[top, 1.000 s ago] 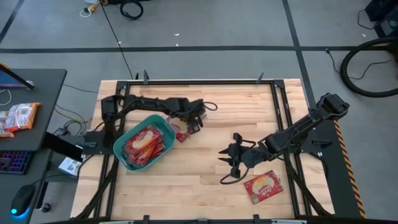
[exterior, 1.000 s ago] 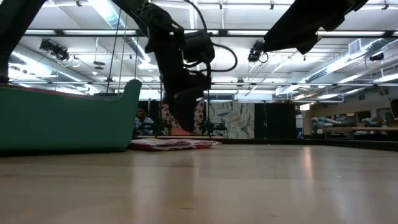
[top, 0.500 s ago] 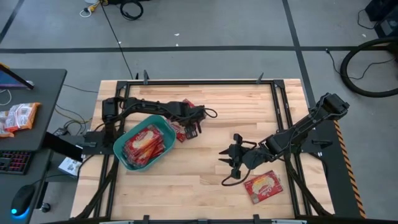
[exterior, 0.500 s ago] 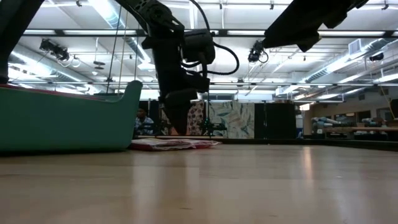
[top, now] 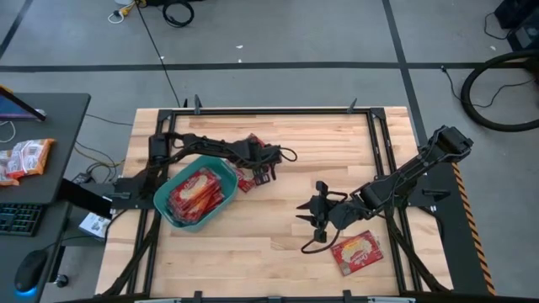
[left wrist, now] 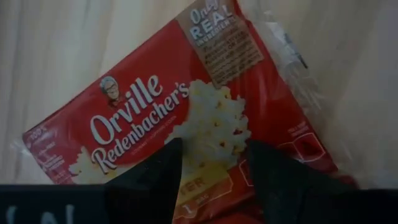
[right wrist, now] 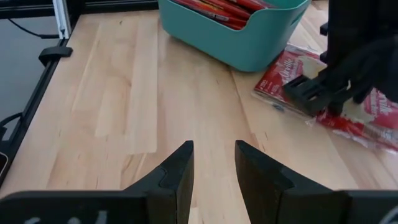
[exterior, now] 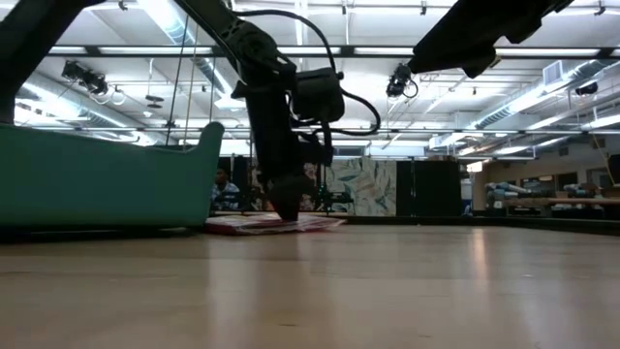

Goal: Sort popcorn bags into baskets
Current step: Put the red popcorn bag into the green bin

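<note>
A teal basket (top: 165, 202) (exterior: 107, 184) sits left of the table's centre with several red popcorn bags (top: 195, 192) lying inside. Another red packet (top: 245, 178) (left wrist: 186, 112) lies flat on the wood against the basket's right side. My left gripper (top: 263, 172) (left wrist: 211, 168) is down on this packet, fingers open. A further packet (top: 355, 251) lies flat near the table's near right corner. My right gripper (top: 308, 224) (right wrist: 214, 163) hovers open above bare wood just left of it, touching nothing. My left gripper comes from above, pointing down, and its open fingertips (left wrist: 163, 163) stand on the packet's top face, one on each side of the cream-yellow popcorn picture (left wrist: 214, 124). The low view shows the tips (exterior: 288, 215) reaching the packet. The packet lies flat on the table.
Beside the packet under my left gripper a second red packet (right wrist: 373, 118) partly shows under the left arm. Black frame rails (top: 253, 111) run along the table's edges. Bare wood (top: 253, 244) lies between the basket and my right gripper. A desk with more packets (top: 25, 158) stands off the table's left.
My left gripper has come down from above the packet beside the basket until its tips rest on it, shifting slightly toward the table's right. The packet has stayed flat where it was. My right arm has kept still.
</note>
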You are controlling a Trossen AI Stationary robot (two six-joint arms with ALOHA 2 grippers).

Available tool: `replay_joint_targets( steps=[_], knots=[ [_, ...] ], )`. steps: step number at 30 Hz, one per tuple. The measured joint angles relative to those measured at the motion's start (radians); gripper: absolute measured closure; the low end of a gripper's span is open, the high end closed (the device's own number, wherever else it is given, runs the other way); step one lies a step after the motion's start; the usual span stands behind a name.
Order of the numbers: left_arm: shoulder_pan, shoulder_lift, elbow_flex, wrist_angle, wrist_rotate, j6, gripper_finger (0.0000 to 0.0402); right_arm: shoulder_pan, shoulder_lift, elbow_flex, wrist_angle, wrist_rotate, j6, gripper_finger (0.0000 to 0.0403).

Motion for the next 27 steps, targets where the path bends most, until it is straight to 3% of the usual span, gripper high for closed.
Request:
replay_joint_targets(
  steps=[6, 11, 16, 19, 24, 27],
  knots=[
    [-0.064, -0.020, -0.003, 0.011, 0.061, 0.004, 0.0214, 0.000, 0.000, 0.000, 0.000, -0.001, -0.010, 0.0281],
    [-0.099, -0.029, -0.002, 0.043, 0.300, 0.017, 0.0214, 0.004, 0.000, 0.000, 0.007, -0.011, -0.013, 0.0281],
    [-0.157, -0.055, 0.000, 0.048, 0.420, 0.032, 0.0214, 0.019, 0.000, 0.000, 0.020, -0.011, -0.009, 0.0281],
    [-0.193, -0.109, 0.037, 0.015, 0.400, 0.013, 0.0214, 0.024, 0.000, 0.000, 0.024, -0.011, -0.009, 0.0281],
    [-0.263, -0.196, 0.077, -0.077, 0.247, -0.011, 0.0214, 0.024, 0.000, 0.000, 0.024, -0.010, -0.007, 0.0281],
    [-0.313, -0.242, 0.078, -0.129, 0.209, -0.038, 0.0214, 0.024, 0.000, 0.000, 0.027, -0.010, -0.007, 0.0281]
  ],
)
